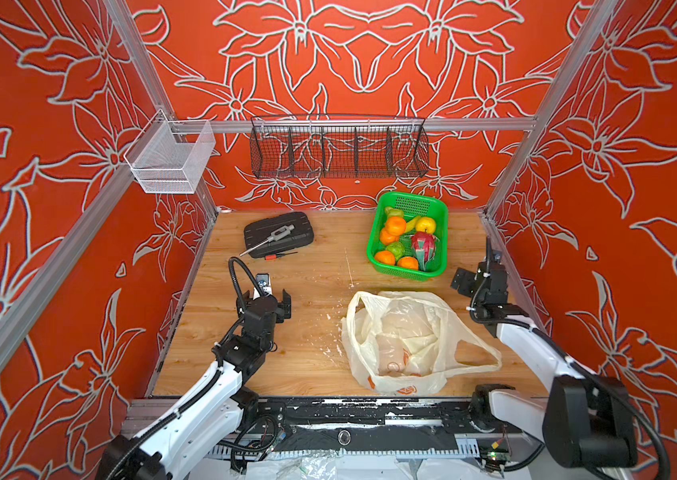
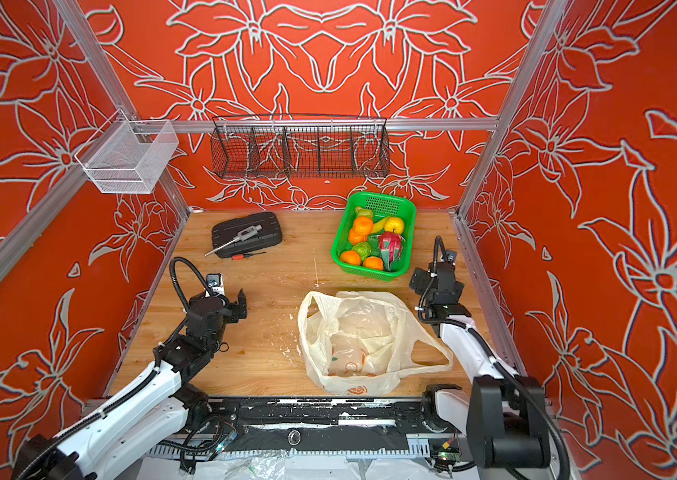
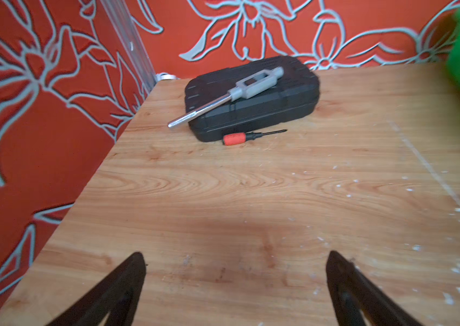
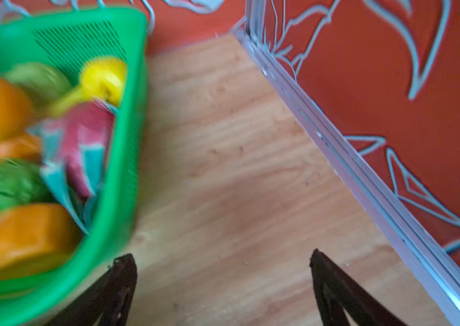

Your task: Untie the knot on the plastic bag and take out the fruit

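Task looks essentially finished: the plastic bag [image 1: 407, 345] lies slack, seemingly empty, on the bench [image 1: 307, 266], handle loops [image 1: 494, 362] apart with no tie visible; the fruit [image 1: 407, 243] sits in the green basket [image 1: 413, 204] behind; left claw [image 3: 235, 254] and right claw [image 4: 221, 254] stand wide, empty.

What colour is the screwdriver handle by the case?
The screwdriver handle is orange-red; left wrist view shows it best.

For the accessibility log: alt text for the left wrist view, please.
The left pincer, open and empty, hovers over the wooden table; beyond it a grey tap wrench lies on a black tool case, a red-handled screwdriver beside it.
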{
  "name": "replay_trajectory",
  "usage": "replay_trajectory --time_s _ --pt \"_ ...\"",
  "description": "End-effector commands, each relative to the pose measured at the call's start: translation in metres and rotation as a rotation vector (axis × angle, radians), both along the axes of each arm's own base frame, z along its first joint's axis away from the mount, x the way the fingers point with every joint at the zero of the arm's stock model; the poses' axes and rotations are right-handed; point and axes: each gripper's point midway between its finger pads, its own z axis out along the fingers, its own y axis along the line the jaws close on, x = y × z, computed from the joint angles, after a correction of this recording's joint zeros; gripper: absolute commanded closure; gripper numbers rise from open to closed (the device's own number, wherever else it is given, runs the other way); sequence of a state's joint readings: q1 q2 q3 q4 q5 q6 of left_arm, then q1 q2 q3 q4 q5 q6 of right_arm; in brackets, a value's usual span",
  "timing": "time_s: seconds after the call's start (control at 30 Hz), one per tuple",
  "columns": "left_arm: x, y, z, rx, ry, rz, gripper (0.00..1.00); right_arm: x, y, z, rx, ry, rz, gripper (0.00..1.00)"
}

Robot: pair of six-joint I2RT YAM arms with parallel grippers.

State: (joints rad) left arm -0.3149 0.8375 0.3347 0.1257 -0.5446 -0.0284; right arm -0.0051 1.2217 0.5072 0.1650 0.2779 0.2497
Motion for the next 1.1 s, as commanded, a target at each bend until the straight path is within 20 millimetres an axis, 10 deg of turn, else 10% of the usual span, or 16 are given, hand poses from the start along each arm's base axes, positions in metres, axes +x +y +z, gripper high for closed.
replay_trajectory --time_s 0.0,0.13,0.37,1.07 --pt "0.021 0.007 0.007 0.005 -0.044 -0.011 0.02 0.024 -0.01 0.006 -0.1 -0.083 0.002 0.03" --pt "0.044 -0.002 -0.017 -0.038 -0.008 -0.102 0.02 0.031 0.032 -0.004 -0.135 -0.158 0.235 0.04" --pt "0.066 0.02 -0.06 -0.194 0.099 -0.091 0.02 0.028 0.04 -0.009 -0.15 -0.219 0.274 0.03" --pt "0.068 0.022 -0.062 -0.217 0.108 -0.092 0.03 0.028 0.04 -0.011 -0.143 -0.192 0.27 0.03"
